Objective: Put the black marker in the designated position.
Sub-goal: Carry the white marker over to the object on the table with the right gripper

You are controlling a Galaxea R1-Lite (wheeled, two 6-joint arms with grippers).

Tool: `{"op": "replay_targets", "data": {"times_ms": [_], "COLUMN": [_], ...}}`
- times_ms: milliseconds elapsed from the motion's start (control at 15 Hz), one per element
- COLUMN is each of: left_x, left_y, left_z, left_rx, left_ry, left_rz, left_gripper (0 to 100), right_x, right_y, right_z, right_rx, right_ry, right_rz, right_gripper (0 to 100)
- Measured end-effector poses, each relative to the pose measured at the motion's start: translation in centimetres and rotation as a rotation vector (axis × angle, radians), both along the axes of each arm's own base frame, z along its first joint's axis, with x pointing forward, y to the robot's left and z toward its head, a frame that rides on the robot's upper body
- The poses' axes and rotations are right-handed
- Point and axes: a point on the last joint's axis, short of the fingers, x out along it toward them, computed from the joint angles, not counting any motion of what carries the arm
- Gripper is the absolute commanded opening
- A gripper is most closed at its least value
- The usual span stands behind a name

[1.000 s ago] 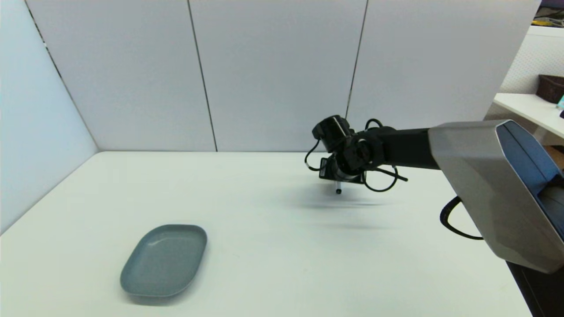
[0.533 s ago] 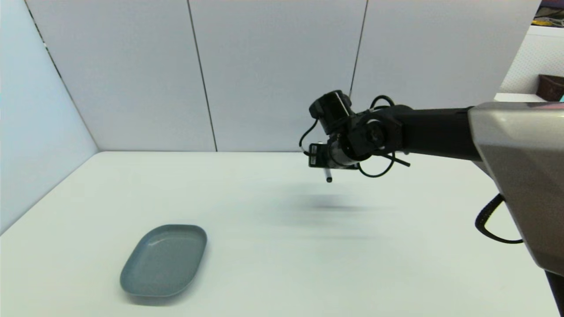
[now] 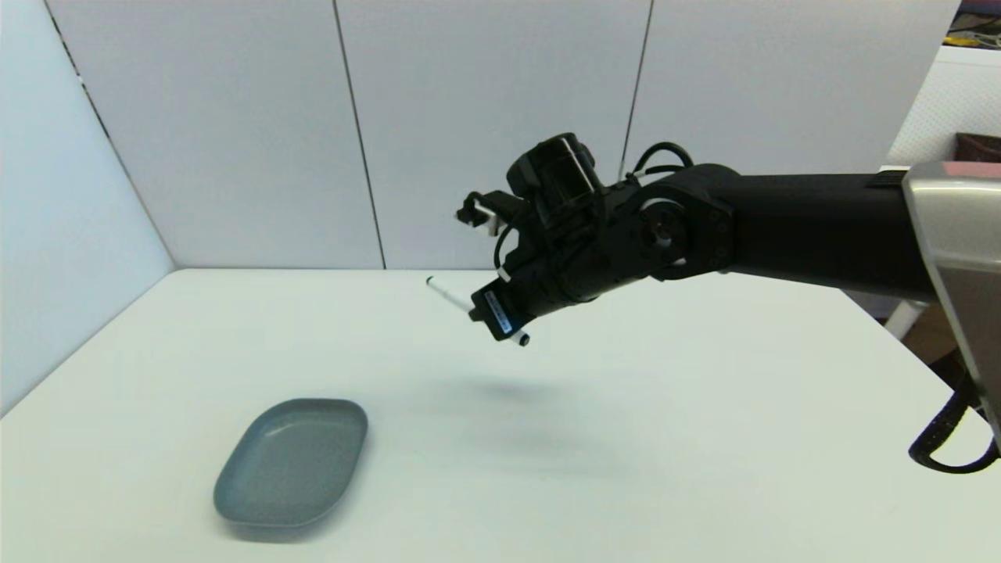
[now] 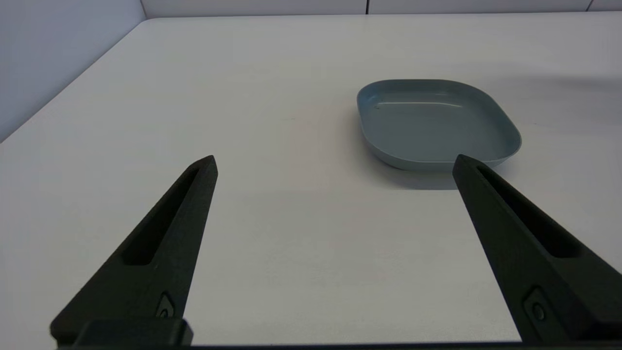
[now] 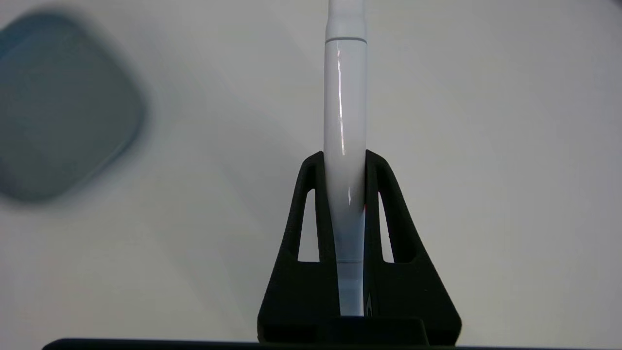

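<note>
**Right gripper holds marker above table**

Right gripper [image 3: 495,317] clamped on the black marker [image 3: 450,296], fingers [image 5: 311,204] pressed against the white barrel. Marker held tilted in the air over mid-table, well apart from the grey dish [image 3: 292,461] on the white table [image 3: 665,438]. Left gripper [image 4: 335,163] spread wide, holding nothing, near the dish.

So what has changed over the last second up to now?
The right end effector, shut on the black marker, rose higher above the table and swung toward the robot's left, turning so the marker now lies slanted with both tips showing. The grey dish did not move. The left end effector hangs open near the dish.
</note>
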Motion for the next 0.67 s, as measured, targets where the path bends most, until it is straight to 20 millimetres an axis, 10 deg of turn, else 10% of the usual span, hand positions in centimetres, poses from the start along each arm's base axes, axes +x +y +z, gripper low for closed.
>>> {"op": "replay_targets", "data": {"times_ms": [333,667], "left_x": [0.0,0.0], "left_y": [0.0,0.0], "left_z": [0.0,0.0], "left_rx": [0.000,0.000], "left_ry": [0.000,0.000], "left_rz": [0.000,0.000], "left_gripper": [100,100], "right_x": [-1.5,-1.4], "right_y": [2.6,5.2], "right_z": [-2.5,-3.8], "right_rx": [-0.029,-0.003], "right_ry": [-0.111,-0.227], "right_rz": [0.562,0.627], "right_gripper": [0,0]}}
